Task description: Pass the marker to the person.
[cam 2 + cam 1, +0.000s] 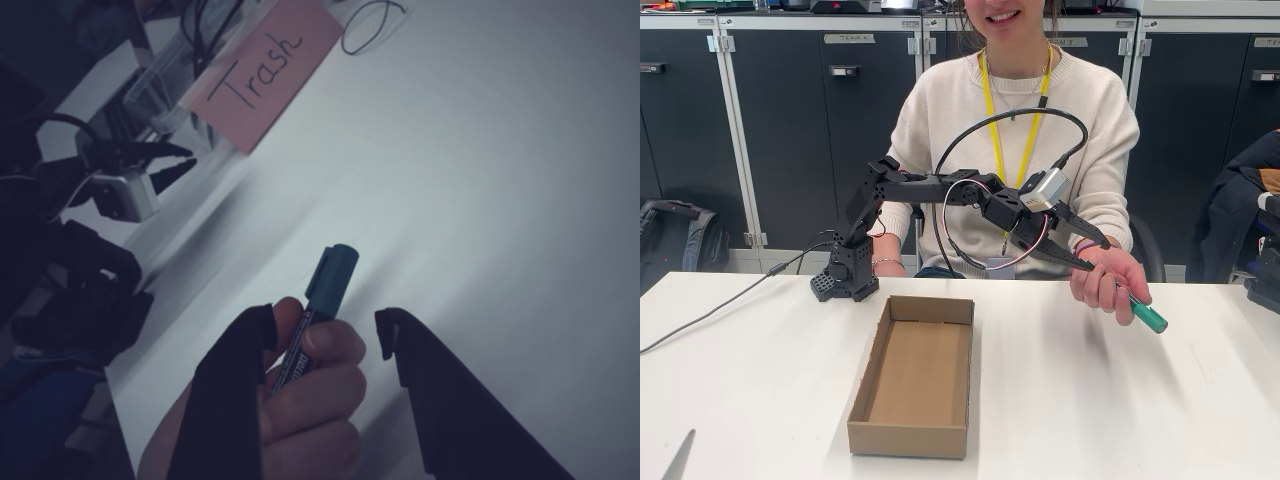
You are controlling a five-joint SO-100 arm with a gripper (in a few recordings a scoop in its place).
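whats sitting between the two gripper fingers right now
In the wrist view, the person's hand lies between the fingers, wrapped around the marker. The fingers stand apart; the right one touches nothing.

Bright, even light in the fixed view casts soft shadows on the bench [1120, 400]; the wrist view is dim, bluish and soft.

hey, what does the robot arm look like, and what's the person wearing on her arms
The arm is matte black plastic with black and red-and-white cables looping along it and a small silver camera block at the wrist. Its gripper has two tapered black fingers. The person wears cream knit sleeves and a yellow lanyard.
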